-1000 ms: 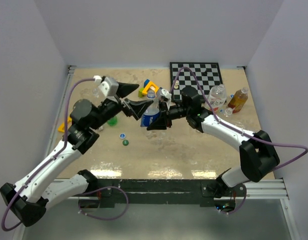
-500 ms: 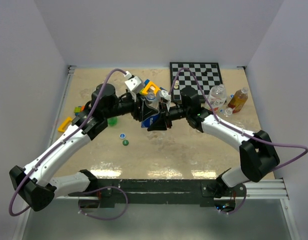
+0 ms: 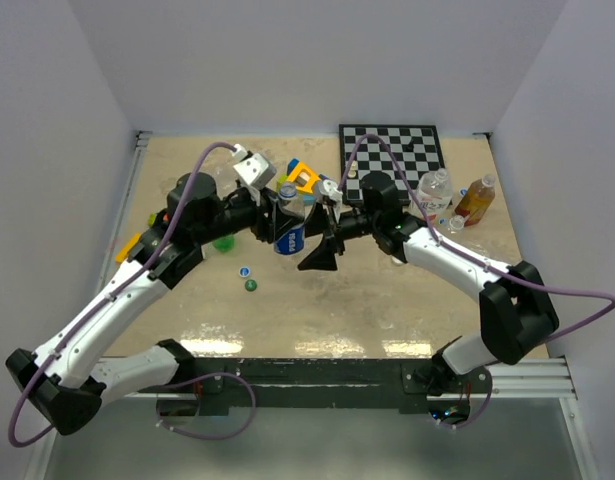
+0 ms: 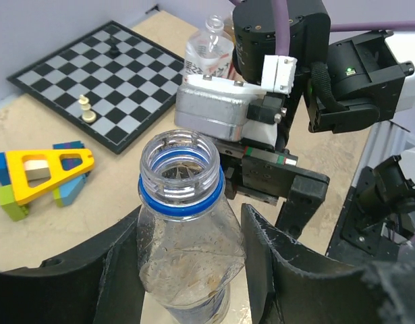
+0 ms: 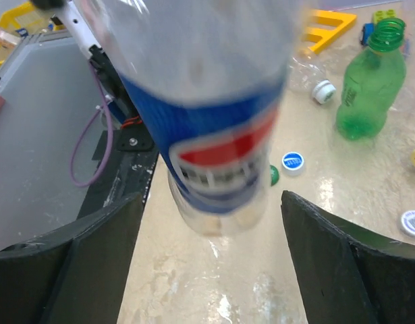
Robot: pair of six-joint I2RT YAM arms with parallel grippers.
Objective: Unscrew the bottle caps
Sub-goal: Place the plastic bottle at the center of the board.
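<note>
Our left pincer clamps the uncapped bottle; our right pincer stands apart around it. A loose grip could drop it.

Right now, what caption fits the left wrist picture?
Open clear bottle held in the left hand, chessboard and toy blocks behind.

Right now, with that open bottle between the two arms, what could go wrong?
One: only the left gripper grips the clear bottle, up near its shoulder, while the right gripper stands open around its lower end, so it may tilt or slip. Two: loose caps such as the blue cap lie on the table beneath; setting the bottle down on one could tip it.
</note>
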